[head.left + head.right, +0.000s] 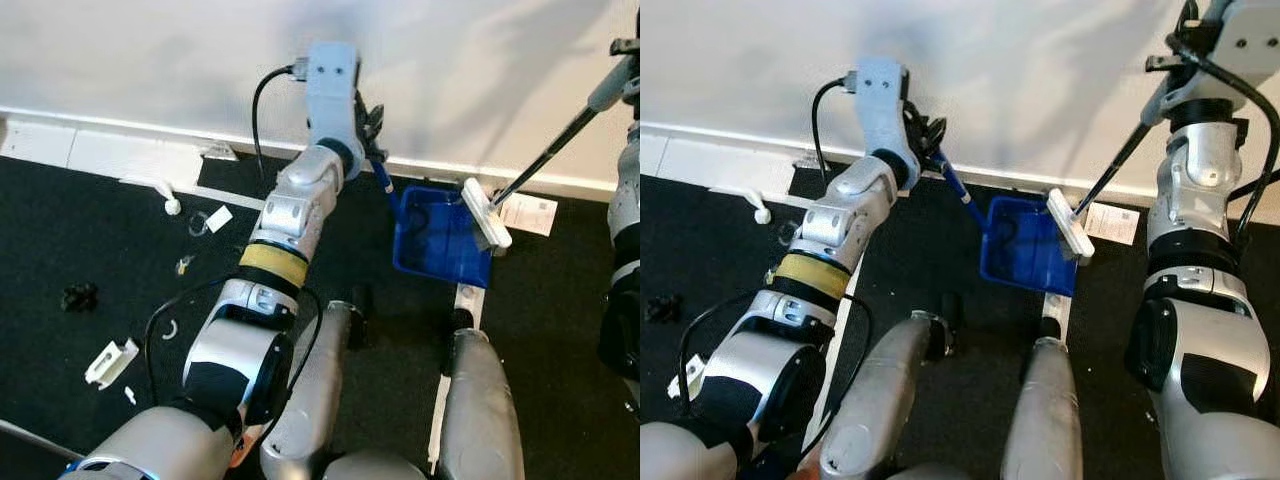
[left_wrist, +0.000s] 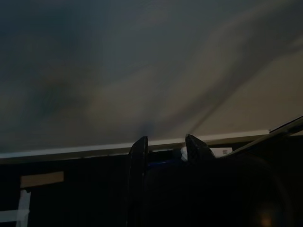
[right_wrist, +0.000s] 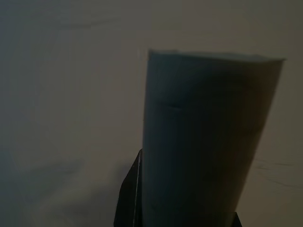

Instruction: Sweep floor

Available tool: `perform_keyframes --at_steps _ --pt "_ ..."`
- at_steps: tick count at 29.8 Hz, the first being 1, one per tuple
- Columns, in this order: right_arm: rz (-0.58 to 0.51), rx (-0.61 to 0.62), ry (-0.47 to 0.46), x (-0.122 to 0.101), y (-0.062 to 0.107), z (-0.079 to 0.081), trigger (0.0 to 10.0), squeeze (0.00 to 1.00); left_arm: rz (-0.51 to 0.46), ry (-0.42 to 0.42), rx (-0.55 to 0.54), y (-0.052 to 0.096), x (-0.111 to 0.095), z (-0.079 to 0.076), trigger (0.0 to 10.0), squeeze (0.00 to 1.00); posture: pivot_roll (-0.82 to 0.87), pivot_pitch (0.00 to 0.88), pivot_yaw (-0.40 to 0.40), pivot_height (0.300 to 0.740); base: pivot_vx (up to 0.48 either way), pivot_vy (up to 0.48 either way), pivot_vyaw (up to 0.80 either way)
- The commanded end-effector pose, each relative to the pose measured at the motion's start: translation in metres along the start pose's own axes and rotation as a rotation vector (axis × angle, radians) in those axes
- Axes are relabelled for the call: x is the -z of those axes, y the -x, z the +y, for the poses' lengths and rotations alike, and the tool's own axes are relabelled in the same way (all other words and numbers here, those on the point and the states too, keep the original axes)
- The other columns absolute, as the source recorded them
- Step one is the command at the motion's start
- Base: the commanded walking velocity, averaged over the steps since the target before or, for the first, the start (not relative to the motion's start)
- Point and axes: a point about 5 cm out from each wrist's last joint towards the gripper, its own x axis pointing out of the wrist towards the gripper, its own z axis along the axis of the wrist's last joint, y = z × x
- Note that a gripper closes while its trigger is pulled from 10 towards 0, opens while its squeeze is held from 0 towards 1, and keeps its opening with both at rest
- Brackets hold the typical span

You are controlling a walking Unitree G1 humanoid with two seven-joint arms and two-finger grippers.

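A blue dustpan (image 1: pixel 440 240) stands on the black floor close to the white wall. Its thin blue handle (image 1: pixel 384 178) slants up to my left gripper (image 1: pixel 372 125), which is shut on it; in the left wrist view the two black fingers (image 2: pixel 138 156) close on something blue. The white broom head (image 1: pixel 487 215) rests at the dustpan's right rim. Its dark pole (image 1: pixel 1118 165) rises to the right, to my right gripper (image 1: pixel 1185 40), which is shut on it. In the right wrist view the grey broom handle (image 3: pixel 203 137) stands thick between the fingers.
Litter lies on the floor at left: a white clip (image 1: pixel 110 362), a black scrap (image 1: pixel 78 296), a white hook (image 1: pixel 165 195), a paper tag (image 1: pixel 218 218). A printed sheet (image 1: pixel 528 213) lies by the baseboard (image 1: pixel 100 150). My legs (image 1: pixel 480 400) stand below the dustpan.
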Motion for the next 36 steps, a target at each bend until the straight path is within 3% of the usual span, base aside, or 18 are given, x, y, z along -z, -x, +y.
perform_keyframes --at_steps 1,3,5,7,13,17,22,27,36 --pt "-0.083 0.018 0.007 -0.014 -0.002 -0.008 10.0 0.0 0.038 -0.023 -0.027 0.003 0.014 0.003 10.0 0.0 0.08 0.448 0.241 0.74 0.0 0.0 0.0" --pt "-0.113 0.016 0.058 -0.023 -0.005 -0.017 10.0 0.0 0.043 -0.026 -0.031 0.003 0.015 0.003 10.0 0.0 0.08 0.446 0.24 0.74 0.0 0.0 0.0" --pt "-0.105 -0.006 0.164 -0.027 -0.006 -0.026 10.0 0.0 0.047 -0.032 -0.037 0.004 0.017 0.003 10.0 0.0 0.07 0.446 0.239 0.74 0.0 0.0 0.0" --pt "-0.067 -0.01 0.168 -0.022 -0.003 -0.03 10.0 0.0 0.046 -0.038 -0.041 0.004 0.017 0.003 10.0 0.0 0.07 0.446 0.239 0.74 0.0 0.0 0.0" --pt "0.001 -0.02 -0.059 -0.004 0.006 -0.012 10.0 0.0 0.012 -0.025 -0.107 0.012 0.006 0.024 10.0 0.0 0.04 0.402 0.231 0.74 0.0 0.0 0.0" --pt "0.026 -0.03 -0.122 0.0 0.009 -0.003 10.0 0.0 -0.005 -0.041 -0.124 0.02 -0.005 0.042 10.0 0.0 0.04 0.374 0.223 0.74 0.0 0.0 0.0" --pt "0.041 -0.054 -0.121 0.004 0.018 0.005 10.0 0.0 0.0 -0.079 -0.147 0.033 -0.016 0.064 10.0 0.0 0.03 0.319 0.213 0.74 0.0 0.0 0.0" --pt "0.068 -0.076 -0.132 0.008 0.03 0.015 10.0 0.0 0.004 -0.093 -0.133 0.04 -0.017 0.069 10.0 0.0 0.01 0.277 0.206 0.74 0.0 0.0 0.0" --pt "0.106 -0.105 -0.108 0.009 0.046 0.023 10.0 0.0 0.068 -0.143 -0.149 0.053 0.007 0.068 10.0 0.0 -0.04 0.229 0.198 0.74 0.0 0.0 0.0"
